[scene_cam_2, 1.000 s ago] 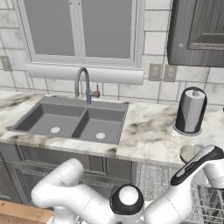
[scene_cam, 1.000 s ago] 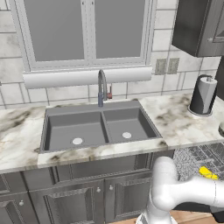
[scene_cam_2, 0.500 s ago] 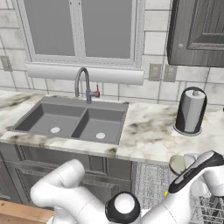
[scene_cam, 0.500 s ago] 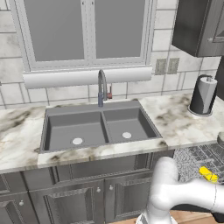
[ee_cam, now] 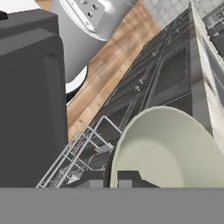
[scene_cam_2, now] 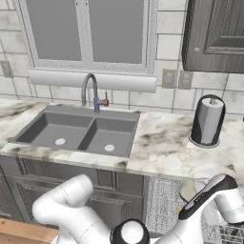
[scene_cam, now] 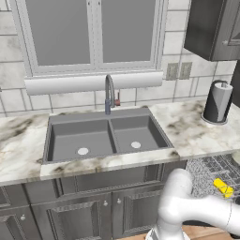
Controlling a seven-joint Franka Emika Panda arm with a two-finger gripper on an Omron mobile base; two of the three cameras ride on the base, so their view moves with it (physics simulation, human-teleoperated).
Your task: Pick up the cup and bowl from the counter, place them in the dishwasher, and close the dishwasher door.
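The pale grey-beige bowl (ee_cam: 175, 148) looms large in the hand view, its rim pinched between my gripper's (ee_cam: 112, 179) dark fingertips (ee_cam: 130, 177). In the right base view the bowl (scene_cam_2: 192, 189) hangs just below the counter's (scene_cam_2: 162, 147) front edge, over the dishwasher's wire rack (scene_cam_2: 162, 205). The yellow cup (scene_cam: 223, 187) lies in the rack (scene_cam: 206, 173) in the left base view. A flat dark panel, the dishwasher door (ee_cam: 26, 105), stands open beside the rack (ee_cam: 81, 153) in the hand view.
The grey double sink (scene_cam: 105, 136) with its faucet (scene_cam: 109, 93) takes up the counter's middle. A tall dark cylinder with a white top (scene_cam_2: 208, 121) stands at the counter's back right. Panelled grey cabinets (scene_cam: 93, 215) run below the sink, and an upper cabinet (scene_cam_2: 214, 33) hangs at the right.
The gripper has carried the bowl downward and slightly left, from level with the counter's front edge to lower over the rack. The cup has not moved.
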